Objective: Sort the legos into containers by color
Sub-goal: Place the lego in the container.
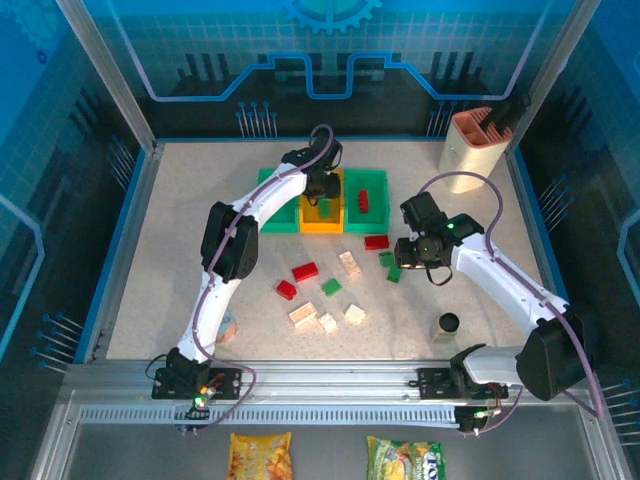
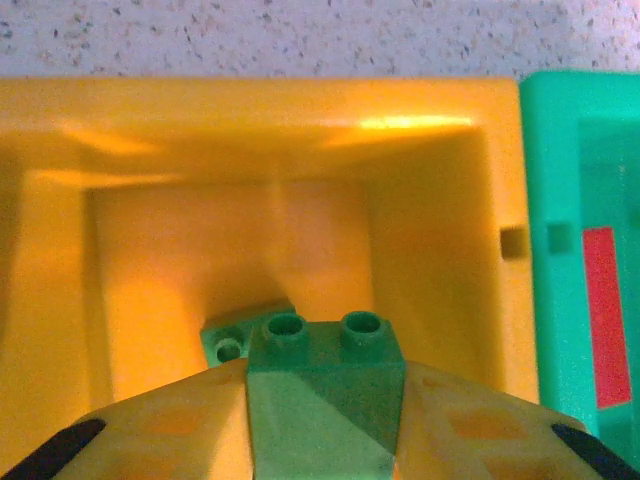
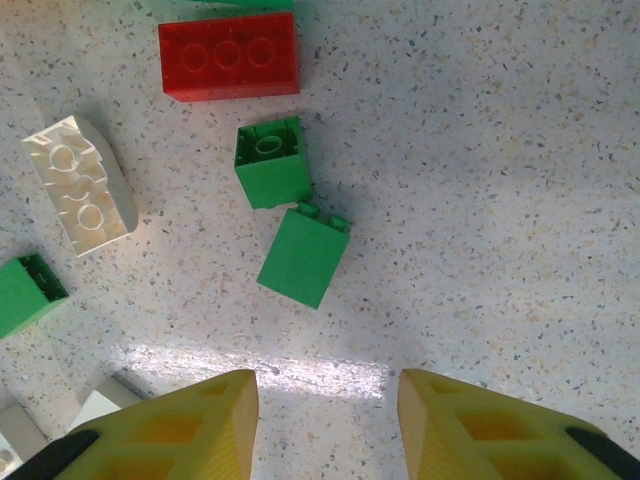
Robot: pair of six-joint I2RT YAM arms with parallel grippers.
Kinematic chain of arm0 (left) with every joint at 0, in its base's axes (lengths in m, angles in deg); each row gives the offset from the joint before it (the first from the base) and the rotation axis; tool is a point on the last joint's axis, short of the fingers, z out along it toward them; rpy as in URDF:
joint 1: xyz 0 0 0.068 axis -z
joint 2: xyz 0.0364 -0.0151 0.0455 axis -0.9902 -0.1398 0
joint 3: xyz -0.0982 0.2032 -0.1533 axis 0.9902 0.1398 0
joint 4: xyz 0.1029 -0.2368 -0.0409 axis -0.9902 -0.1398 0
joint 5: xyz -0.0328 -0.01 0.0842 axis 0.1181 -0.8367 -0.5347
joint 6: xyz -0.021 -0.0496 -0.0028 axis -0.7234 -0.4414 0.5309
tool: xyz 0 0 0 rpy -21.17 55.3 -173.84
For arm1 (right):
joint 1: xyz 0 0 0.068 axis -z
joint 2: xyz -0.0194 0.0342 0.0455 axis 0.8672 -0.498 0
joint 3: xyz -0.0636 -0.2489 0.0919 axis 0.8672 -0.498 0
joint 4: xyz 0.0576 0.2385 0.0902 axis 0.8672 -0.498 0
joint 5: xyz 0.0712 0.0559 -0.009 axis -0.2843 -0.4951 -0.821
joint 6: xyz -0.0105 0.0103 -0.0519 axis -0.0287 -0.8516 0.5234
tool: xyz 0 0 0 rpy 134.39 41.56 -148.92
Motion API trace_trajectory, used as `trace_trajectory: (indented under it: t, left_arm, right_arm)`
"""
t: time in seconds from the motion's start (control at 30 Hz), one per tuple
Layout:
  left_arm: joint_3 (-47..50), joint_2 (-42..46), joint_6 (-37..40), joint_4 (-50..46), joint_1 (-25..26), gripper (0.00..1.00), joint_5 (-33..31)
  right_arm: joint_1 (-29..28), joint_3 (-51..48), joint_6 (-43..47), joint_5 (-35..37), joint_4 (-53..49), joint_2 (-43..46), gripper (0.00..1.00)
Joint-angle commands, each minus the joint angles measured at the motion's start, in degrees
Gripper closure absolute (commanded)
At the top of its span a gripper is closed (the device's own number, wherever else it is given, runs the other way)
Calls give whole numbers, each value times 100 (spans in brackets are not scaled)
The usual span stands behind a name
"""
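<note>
**Top view.** The left arm (image 1: 232, 240) reaches across the desk (image 1: 180, 200) to three joined bins at the far side. A yellow bin (image 1: 322, 226) sits between a left green bin (image 1: 278, 216) and a right green bin (image 1: 368, 226). The right green bin holds a binned red brick (image 1: 362, 200). The right arm (image 1: 500, 280) bends inward over the right half of the desk. Between the bins and the arm bases, red, green and cream bricks lie scattered. Among them are a flat red brick (image 1: 305, 271) and a cream pair (image 1: 315, 318) lying close together. A black cup (image 1: 447, 323) stands beside the right arm, and a beige holder (image 1: 470, 145) occupies the far right corner.

**Left wrist view.** The left fingers (image 2: 160, 425) are clamped on a held green brick (image 2: 325, 400), whose studs show their hollow tops to the camera. It hangs over the open yellow bin (image 2: 440, 200). A second green brick (image 2: 232, 342) lies on that bin's floor, partly hidden behind the held one. The right green bin (image 2: 555, 150) adjoins on the right.

**Right wrist view.** The right fingers (image 3: 190, 425) stand wide apart and hold nothing, above bare desk. Just beyond them lie a tipped green brick (image 3: 303, 257) and, just beside it, a green brick (image 3: 270, 160) with its hollow underside showing. A loose red brick (image 3: 230, 55) lies farther on. A cream brick (image 3: 80, 185) lies to the left.
</note>
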Motion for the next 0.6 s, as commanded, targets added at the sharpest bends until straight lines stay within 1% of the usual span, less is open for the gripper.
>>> trace_trajectory:
  t: [0.0,0.3,0.57]
  left_arm:
    - [66,-37,-29,460,-94,62,259]
    - [189,150,62,626,-124,51,415]
    - [769,749,79,724,-69,51,511]
  right_arm:
    - [85,-84,-57,66,-177,116,57]
    - [85,-40,-55,31,-217,155,57]
    - [69,-32,-59,3,-187,146,57]
